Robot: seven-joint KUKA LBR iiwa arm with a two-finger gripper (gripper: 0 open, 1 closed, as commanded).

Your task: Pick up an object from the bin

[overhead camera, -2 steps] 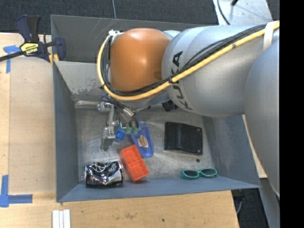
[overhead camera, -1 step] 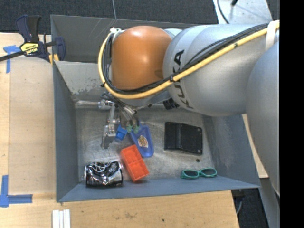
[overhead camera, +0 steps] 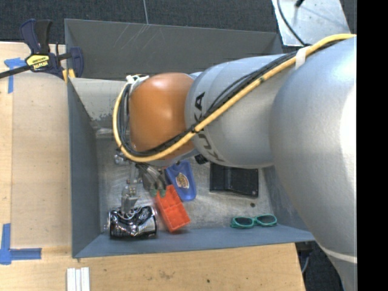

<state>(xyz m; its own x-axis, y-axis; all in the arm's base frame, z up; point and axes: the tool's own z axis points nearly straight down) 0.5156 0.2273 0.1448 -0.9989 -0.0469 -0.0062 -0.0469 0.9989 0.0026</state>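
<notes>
A black crumpled glossy packet point(overhead camera: 132, 222) is lying in the near-left corner of the grey metal bin point(overhead camera: 82, 180), close against the front wall. The robot's hand point(overhead camera: 130, 200) is hanging directly above it, its tip reaching down to the packet's upper edge. Whether the two are touching is not clear, and whether the hand is apart or together cannot be told from this angle. Just to the packet's right, an orange ridged block point(overhead camera: 171, 211) is lying tilted, its upper end pointing toward the hand. A blue oval object point(overhead camera: 182, 182) with light markings is resting just behind the block, partly under the arm. Further right, a flat black rectangular case point(overhead camera: 234, 181) is sitting on the bin floor. A pair of green glasses point(overhead camera: 253, 222) is lying near the front wall, well apart from the packet. The silver arm point(overhead camera: 254, 120), with its orange wrist cover point(overhead camera: 157, 111), is stretching in from the right over the middle of the bin.
</notes>
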